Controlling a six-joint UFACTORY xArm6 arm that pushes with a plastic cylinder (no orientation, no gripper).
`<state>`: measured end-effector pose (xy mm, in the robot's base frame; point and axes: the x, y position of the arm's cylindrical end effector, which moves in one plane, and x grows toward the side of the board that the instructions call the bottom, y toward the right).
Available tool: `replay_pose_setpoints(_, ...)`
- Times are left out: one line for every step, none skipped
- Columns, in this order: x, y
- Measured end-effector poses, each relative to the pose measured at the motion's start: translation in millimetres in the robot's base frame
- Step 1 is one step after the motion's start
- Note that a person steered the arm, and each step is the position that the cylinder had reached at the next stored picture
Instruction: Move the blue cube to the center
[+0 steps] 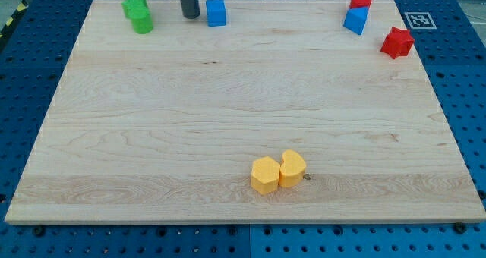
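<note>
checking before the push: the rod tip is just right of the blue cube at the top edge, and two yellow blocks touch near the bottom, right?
Not quite. The camera view shows my tip just left of the blue cube, not right. The rest holds: the cube is at the board's top edge, and the two yellow blocks touch near the bottom.

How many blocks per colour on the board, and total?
Green: 2
Blue: 2, cube and another
Red: 2
Yellow: 2
Total: 8
My tip sits just left of the blue cube.
</note>
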<state>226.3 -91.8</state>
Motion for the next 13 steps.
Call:
replay_pose_setpoints(-8.2,24.5)
replay_pose_setpoints(-8.2,46.8)
replay_pose_setpoints(-9.4,51.1)
replay_pose_setpoints(-12.3,59.8)
replay_pose_setpoints(-12.3,60.0)
replay_pose_setpoints(-12.3,68.2)
replay_pose_setpoints(-12.2,76.8)
replay_pose_setpoints(-12.2,86.0)
replay_pose_setpoints(-12.2,106.8)
replay_pose_setpoints(-12.2,111.0)
replay_pose_setpoints(-6.7,117.7)
replay_pose_setpoints(-4.8,111.0)
replay_pose_setpoints(-4.8,106.8)
